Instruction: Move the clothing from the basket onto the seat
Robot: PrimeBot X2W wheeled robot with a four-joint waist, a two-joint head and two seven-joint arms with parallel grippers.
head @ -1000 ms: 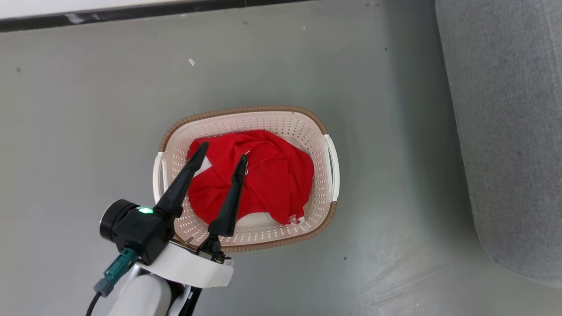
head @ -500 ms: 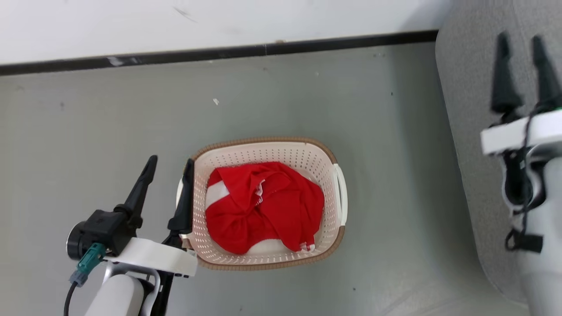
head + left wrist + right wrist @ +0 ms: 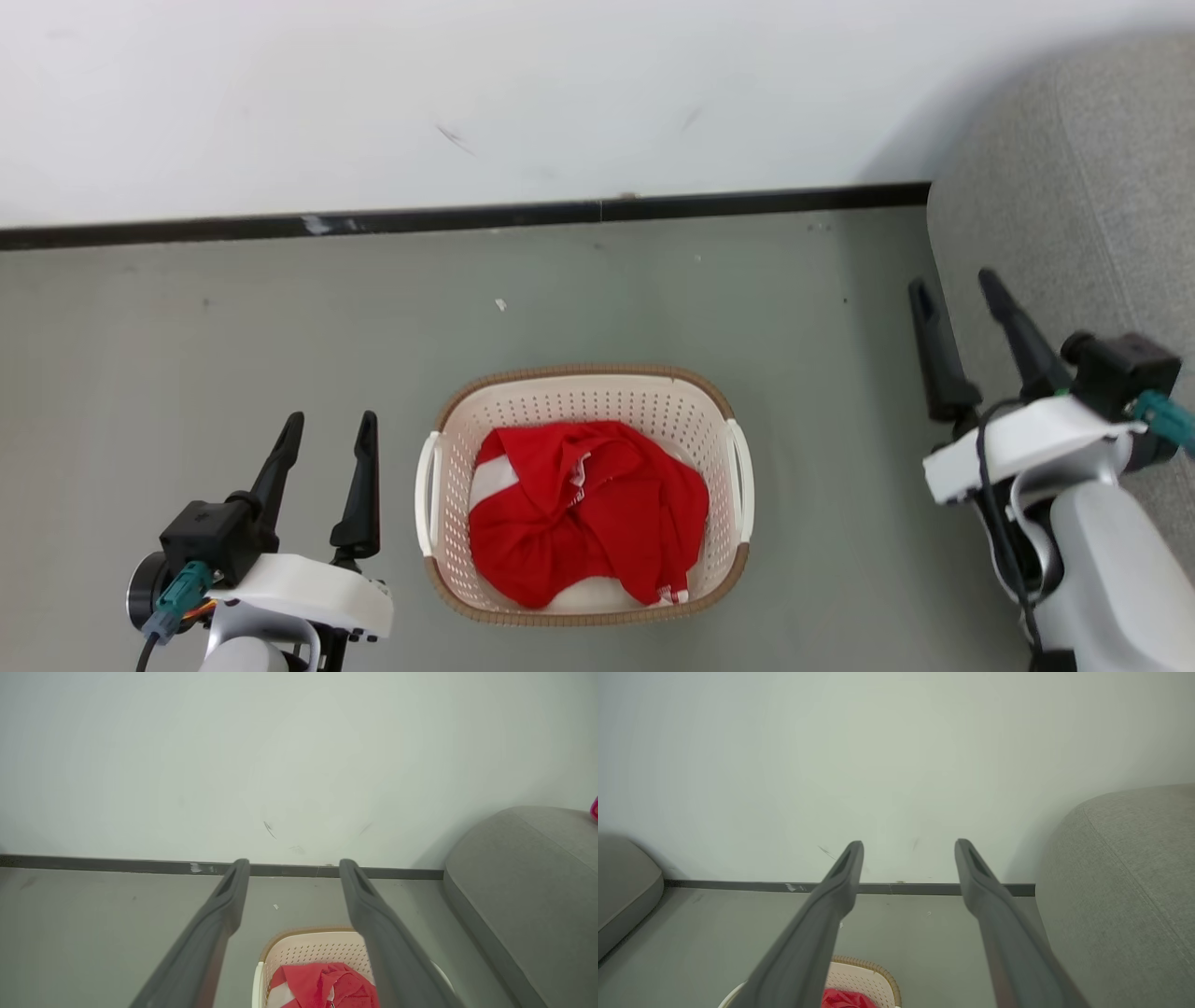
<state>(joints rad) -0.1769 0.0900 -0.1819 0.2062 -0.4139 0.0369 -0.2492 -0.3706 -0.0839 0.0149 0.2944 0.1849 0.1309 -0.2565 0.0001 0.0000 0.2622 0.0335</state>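
Just right of our left hand the clothing fills the basket; our right hand stands farther, by the seat. Both spread, empty.

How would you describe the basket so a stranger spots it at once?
Below the white wall and its dark baseboard, on the grey floor left of the sofa, sits the basket. It is oval, cream, perforated, brown-rimmed, and holds red clothing.

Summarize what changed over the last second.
The left gripper pulled back from above the soft red clothing to the left of the oval cream perforated plastic basket, jaws open and empty. The head view shifted too. Clothing stays in the basket.
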